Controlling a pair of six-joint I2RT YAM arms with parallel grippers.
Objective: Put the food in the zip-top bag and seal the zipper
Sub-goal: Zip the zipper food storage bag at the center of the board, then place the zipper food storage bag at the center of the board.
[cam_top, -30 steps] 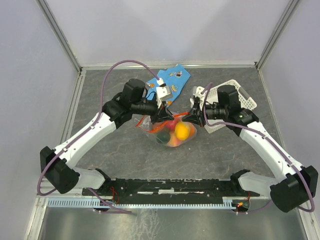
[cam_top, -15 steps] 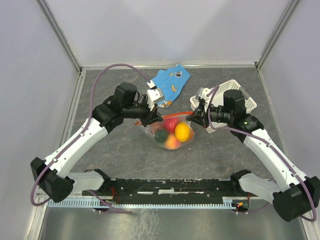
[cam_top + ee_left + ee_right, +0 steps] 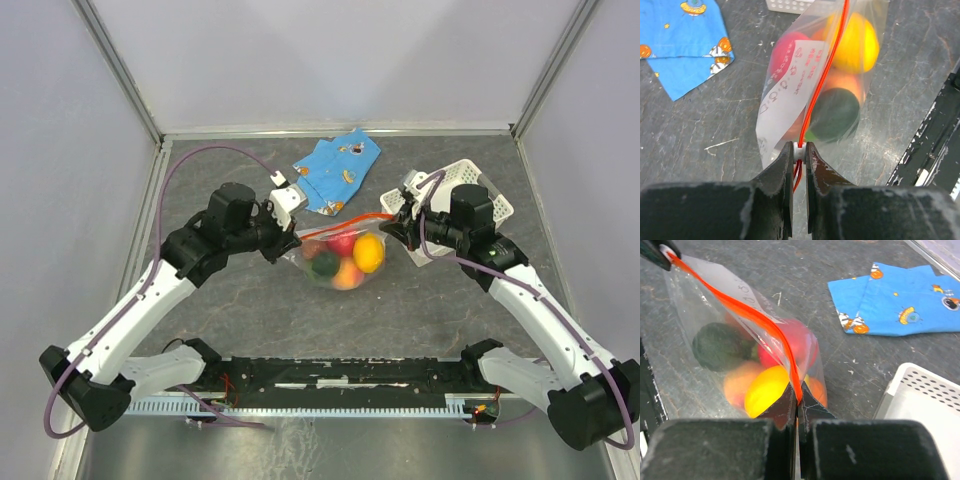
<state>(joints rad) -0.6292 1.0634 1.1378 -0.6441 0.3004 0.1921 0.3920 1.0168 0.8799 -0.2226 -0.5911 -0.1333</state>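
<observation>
Jaws pinch both zipper [image 3: 348,219] ends, left arm [image 3: 150,290] and right arm [image 3: 530,300] angled inward.

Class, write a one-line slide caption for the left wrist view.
Left gripper pinching the white slider of the orange-red zipper on a clear bag filled with toy food.

**Even light, soft close-ups**

My overhead view is bright and evenly lit from above, with only faint shadows on the counter [image 3: 250,300]. In the wrist views my left tool [image 3: 799,150] and right tool [image 3: 796,400] loom dark and out of focus at the bottom edge. A pale sheen lies on the zip-top bag [image 3: 790,75].
</observation>
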